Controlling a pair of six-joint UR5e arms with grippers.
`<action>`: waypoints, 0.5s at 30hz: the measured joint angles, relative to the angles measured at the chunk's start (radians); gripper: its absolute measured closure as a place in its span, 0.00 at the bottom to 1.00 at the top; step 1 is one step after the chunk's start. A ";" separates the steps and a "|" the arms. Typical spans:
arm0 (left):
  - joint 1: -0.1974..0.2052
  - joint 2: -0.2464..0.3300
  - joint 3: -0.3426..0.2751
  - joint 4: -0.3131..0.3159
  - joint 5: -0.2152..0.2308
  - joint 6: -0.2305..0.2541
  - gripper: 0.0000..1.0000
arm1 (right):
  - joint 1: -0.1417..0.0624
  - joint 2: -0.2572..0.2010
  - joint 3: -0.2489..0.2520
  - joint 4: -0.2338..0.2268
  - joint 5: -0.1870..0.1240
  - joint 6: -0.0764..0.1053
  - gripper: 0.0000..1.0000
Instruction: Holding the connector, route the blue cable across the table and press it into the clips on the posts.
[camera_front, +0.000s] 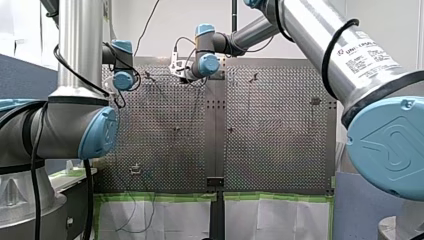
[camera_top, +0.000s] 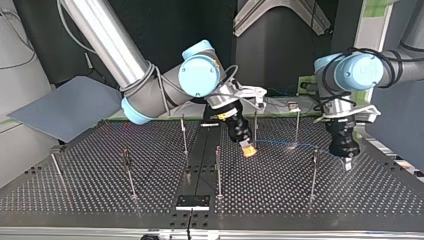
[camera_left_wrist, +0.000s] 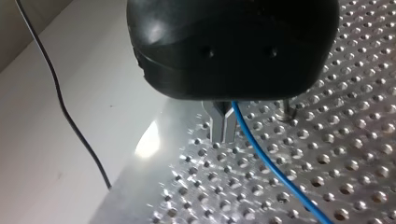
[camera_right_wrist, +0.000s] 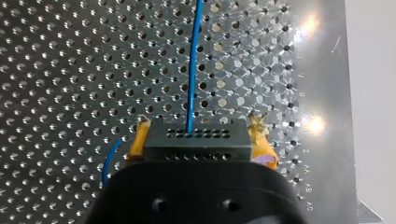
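Note:
In the right wrist view my right gripper (camera_right_wrist: 200, 127) is shut on a black connector (camera_right_wrist: 196, 142) with rows of holes, held between its yellow pads (camera_right_wrist: 140, 137). The blue cable (camera_right_wrist: 192, 60) leaves the connector and runs ahead over the perforated table (camera_right_wrist: 60, 70). The top view shows this gripper (camera_top: 248, 149) low near the table's middle, with the cable (camera_top: 292, 145) trailing toward my left gripper (camera_top: 346, 162) at that view's right. In the left wrist view the metal fingers (camera_left_wrist: 218, 126) of my left gripper (camera_left_wrist: 223, 133) are shut just above the table. The cable (camera_left_wrist: 275, 170) passes right beside them.
Several thin posts stand on the table, among them one (camera_top: 218, 170) beside my right gripper, one (camera_top: 313, 172) near my left gripper and one (camera_top: 297, 125) behind the cable. A grey sheet (camera_top: 65, 107) lies off the top view's left. A black wire (camera_left_wrist: 70, 121) crosses off the table's edge.

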 joint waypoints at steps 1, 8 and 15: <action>0.002 -0.007 0.004 0.001 0.007 -0.001 1.00 | -0.001 0.001 -0.002 0.000 0.000 0.000 1.00; 0.015 -0.075 0.055 0.013 0.040 -0.015 1.00 | -0.008 0.002 -0.013 0.000 0.002 -0.001 1.00; 0.028 -0.128 0.090 0.011 0.049 -0.022 1.00 | -0.015 0.003 -0.017 -0.002 0.003 -0.004 1.00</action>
